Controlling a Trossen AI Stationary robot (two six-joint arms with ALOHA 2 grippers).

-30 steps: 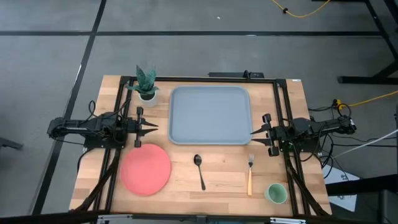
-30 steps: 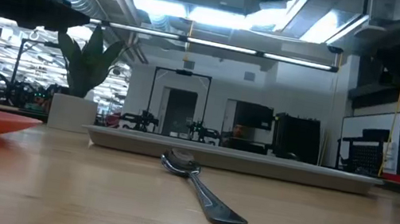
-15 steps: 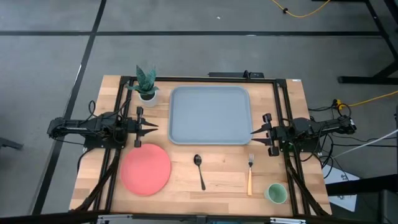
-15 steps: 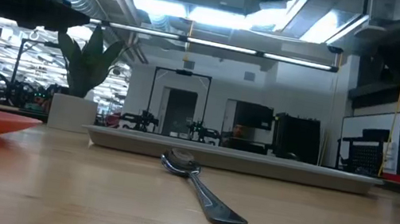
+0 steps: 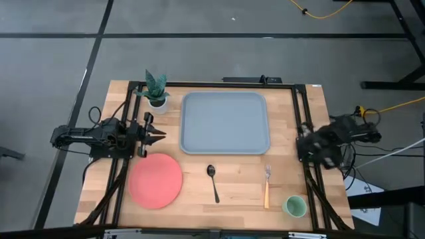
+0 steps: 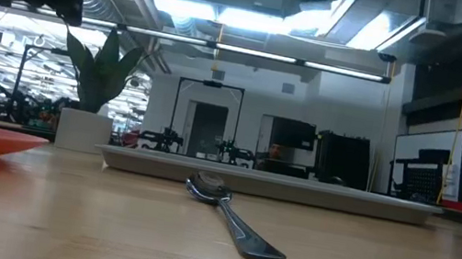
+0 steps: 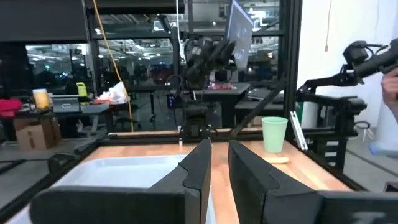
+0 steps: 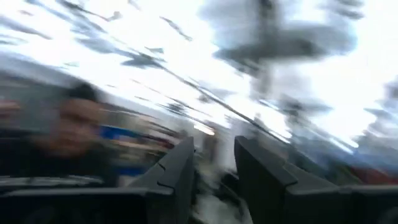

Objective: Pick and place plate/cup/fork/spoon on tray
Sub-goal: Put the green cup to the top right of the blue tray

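Observation:
The coral-red plate (image 5: pixel 155 180) lies flat at the near left. The dark spoon (image 5: pixel 213 182) and the orange-handled fork (image 5: pixel 267 185) lie in front of the grey-blue tray (image 5: pixel 226 123). The pale-green cup (image 5: pixel 294 206) stands upright at the near right. My left gripper (image 5: pixel 163 133) is slightly open and empty, above the table between the plate and the tray's left rim. My right gripper (image 5: pixel 307 147) is blurred at the right edge, clear of everything; in its wrist view (image 8: pixel 214 165) its fingers stand a little apart.
A white pot with a green plant (image 5: pixel 157 89) stands at the far left corner, beside the tray. Dark frame rails run along the table's left and right sides. Bare wood lies between the plate, the spoon and the fork.
My right gripper has pulled back from the tray's right rim toward the table's right edge, moving fast and turning. My left gripper has risen a little and shifted slightly toward the far edge. The tableware has not moved.

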